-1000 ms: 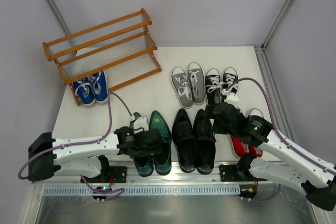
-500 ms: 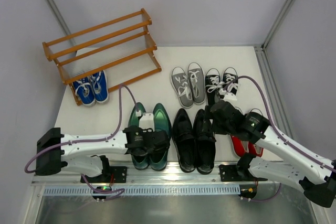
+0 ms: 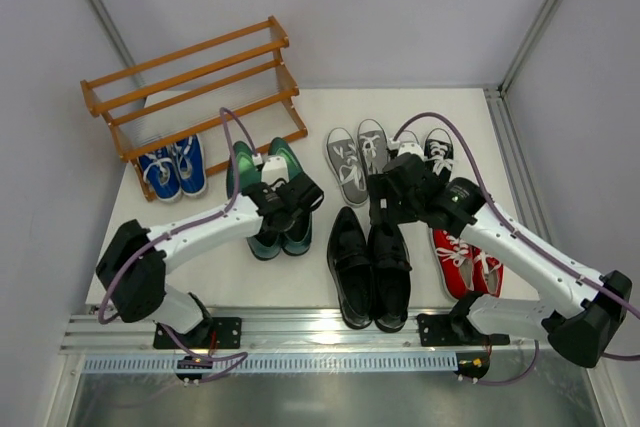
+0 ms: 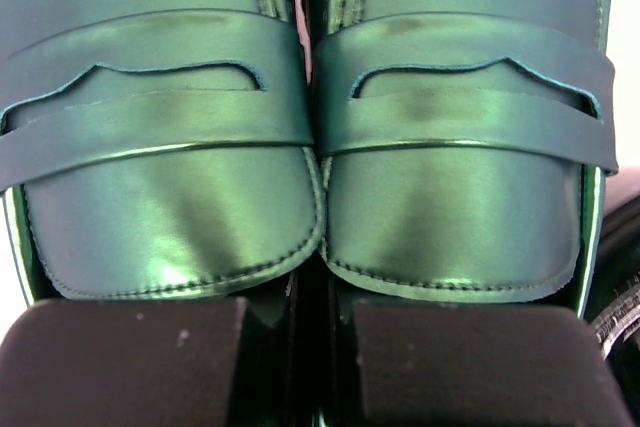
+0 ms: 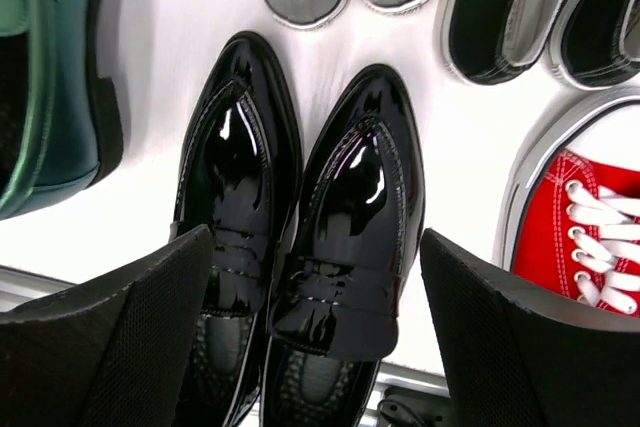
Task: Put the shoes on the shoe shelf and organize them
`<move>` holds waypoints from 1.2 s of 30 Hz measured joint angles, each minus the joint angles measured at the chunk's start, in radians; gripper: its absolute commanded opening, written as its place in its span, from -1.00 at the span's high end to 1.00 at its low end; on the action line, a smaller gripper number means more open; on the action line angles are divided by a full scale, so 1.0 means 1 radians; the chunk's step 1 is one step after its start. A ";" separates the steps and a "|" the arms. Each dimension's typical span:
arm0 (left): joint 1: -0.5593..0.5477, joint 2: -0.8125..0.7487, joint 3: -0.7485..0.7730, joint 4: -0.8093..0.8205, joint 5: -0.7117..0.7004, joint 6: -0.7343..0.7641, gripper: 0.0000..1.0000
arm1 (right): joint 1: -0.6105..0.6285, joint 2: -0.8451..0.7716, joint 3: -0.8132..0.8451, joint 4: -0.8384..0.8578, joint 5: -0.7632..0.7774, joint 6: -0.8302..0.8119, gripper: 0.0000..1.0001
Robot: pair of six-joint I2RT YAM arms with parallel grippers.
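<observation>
Dark green loafers (image 3: 243,163) are in the grip of the left tool (image 3: 286,199). Its pads (image 4: 120,362) are pinched narrow on the pair's two inner walls, so both shoes go as one. They're between the blue sneakers (image 3: 172,169) and the grey sneakers (image 3: 360,159), just in front of the right end of the shoe shelf (image 3: 180,55). I can't tell whether the soles are clear of the desk (image 3: 300,287).

The long axis runs near to far, with toes aimed away from the arms, leaning a touch left, and heels toward the bases.

To do this well, I'd say hold the pinch firm, carry level so neither shoe slips, then square the toes to the rails and set down on a free stretch.

The right tool (image 5: 315,237) hangs wide over the black leather loafers (image 5: 300,197), holding nothing.
</observation>
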 measured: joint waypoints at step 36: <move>0.581 0.582 0.684 0.185 0.349 0.434 1.00 | -0.188 -0.171 -0.097 -0.029 -0.046 -0.082 -0.63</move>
